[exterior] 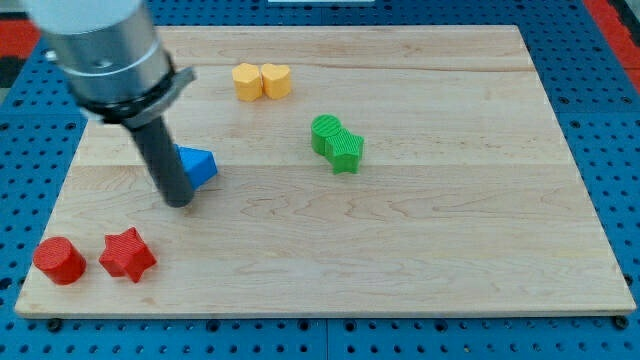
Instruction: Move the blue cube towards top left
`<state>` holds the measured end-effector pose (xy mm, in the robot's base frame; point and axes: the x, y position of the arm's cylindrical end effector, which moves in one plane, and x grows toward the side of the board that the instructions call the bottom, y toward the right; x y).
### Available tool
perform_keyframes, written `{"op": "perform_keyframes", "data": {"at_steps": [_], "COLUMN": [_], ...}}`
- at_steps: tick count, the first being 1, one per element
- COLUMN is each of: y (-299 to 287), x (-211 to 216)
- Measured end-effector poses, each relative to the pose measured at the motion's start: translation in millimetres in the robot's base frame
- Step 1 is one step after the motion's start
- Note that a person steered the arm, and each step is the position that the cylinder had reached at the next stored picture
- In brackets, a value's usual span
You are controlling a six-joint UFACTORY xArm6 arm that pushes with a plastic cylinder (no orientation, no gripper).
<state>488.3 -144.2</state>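
Note:
A blue block [197, 165] lies on the wooden board [400, 250] at the view's left of centre; its left part is hidden behind my rod, so its shape reads as a wedge or cube corner. My tip [178, 201] rests on the board just below and left of the blue block, touching or nearly touching it.
Two yellow blocks [261, 81] sit side by side near the view's top. Two green blocks [336, 142] touch each other at centre. A red cylinder [59, 260] and a red star-shaped block [127, 255] lie at the bottom left, near the board's edge.

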Motion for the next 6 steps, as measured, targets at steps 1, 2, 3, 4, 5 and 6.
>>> {"op": "perform_keyframes", "data": {"at_steps": [1,2,3,4,5,6], "y": [-16,-61,-72,-61,-77,-127], "x": [-26,-52,-72,-47,-16,-30]}}
